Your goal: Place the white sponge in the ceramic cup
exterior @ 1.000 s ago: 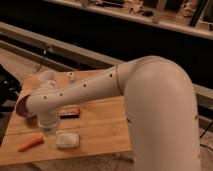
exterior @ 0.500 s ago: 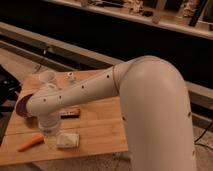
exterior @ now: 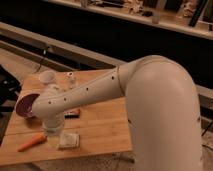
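- Since the earlier frame the white sponge [exterior: 68,140] has not shifted, while the gripper [exterior: 53,136] has edged lower and closer to it
- Now the sponge lies flat near the front edge of the wooden table [exterior: 107,131], with the gripper just beside it on its left, low over the tabletop
- Its fingers are spread wide and hold nothing; whether a fingertip touches the sponge cannot be told
- An orange carrot [exterior: 31,142] lies on the gripper's other side, and a black block [exterior: 73,113] sits a little behind the sponge
- Further back stands a purple bowl [exterior: 24,106] at the table's left edge, and the white cup [exterior: 47,77] is at the far corner, near a tiny shaker [exterior: 70,79]
- Step in hand, as I judge it: the approach to the pick, with nothing yet grasped
- Next move calls for centring the fingers over the sponge, closing on its edges, lifting clear, then carrying it back past the bowl to the cup's rim
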{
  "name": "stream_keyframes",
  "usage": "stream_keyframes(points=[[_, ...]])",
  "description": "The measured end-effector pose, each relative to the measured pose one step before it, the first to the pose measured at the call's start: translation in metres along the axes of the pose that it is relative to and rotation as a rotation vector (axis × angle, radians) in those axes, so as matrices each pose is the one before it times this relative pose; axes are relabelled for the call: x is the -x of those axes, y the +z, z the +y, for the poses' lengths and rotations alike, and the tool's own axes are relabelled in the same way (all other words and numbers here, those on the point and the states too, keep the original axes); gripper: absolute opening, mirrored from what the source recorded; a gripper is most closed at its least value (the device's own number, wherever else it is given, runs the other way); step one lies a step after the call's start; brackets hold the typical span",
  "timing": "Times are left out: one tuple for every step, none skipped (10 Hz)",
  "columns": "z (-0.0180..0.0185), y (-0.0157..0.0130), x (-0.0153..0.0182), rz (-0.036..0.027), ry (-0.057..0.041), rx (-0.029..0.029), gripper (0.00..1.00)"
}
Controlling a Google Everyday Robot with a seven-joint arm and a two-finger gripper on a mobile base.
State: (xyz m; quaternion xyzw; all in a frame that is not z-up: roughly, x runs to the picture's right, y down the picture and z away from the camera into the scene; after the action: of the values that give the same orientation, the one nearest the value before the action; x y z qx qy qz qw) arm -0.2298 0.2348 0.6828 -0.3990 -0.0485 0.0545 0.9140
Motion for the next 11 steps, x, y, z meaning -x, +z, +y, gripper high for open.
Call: stream_keyframes(points=[[-0.00081,0.00052,0.00114,-0.00488,-0.00041,-0.00885,0.65],[0.00038,0.00092,0.00115,-0.00392,-0.00258,-0.00339,0.65],[0.00289,0.00194,0.00288,-0.00615,-0.00960,0.00048,0.65],[0.00355,0.00229,0.00268,-0.00418,-0.00917,0.00506,0.65],[0.00308,0.00192,0.00168,-0.00192,-0.01099,0.00509,0.65],[0.00442,0.00307,0.00186,-0.00199,-0.01595,0.00774,0.65],[0.00163,0.00160,0.00010,0.00054,-0.00578,0.00292,0.65],[0.00101,0.00142,-0.00029,0.00114,-0.00428,0.00120,0.65],[0.00003,0.00090,-0.00128,0.00237,-0.00363,-0.00255,0.65],[-0.00089,-0.00007,-0.00180,0.00192,-0.00225,-0.00535,0.65],[-0.00119,0.00002,-0.00234,0.00219,0.00191,-0.00486,0.65]])
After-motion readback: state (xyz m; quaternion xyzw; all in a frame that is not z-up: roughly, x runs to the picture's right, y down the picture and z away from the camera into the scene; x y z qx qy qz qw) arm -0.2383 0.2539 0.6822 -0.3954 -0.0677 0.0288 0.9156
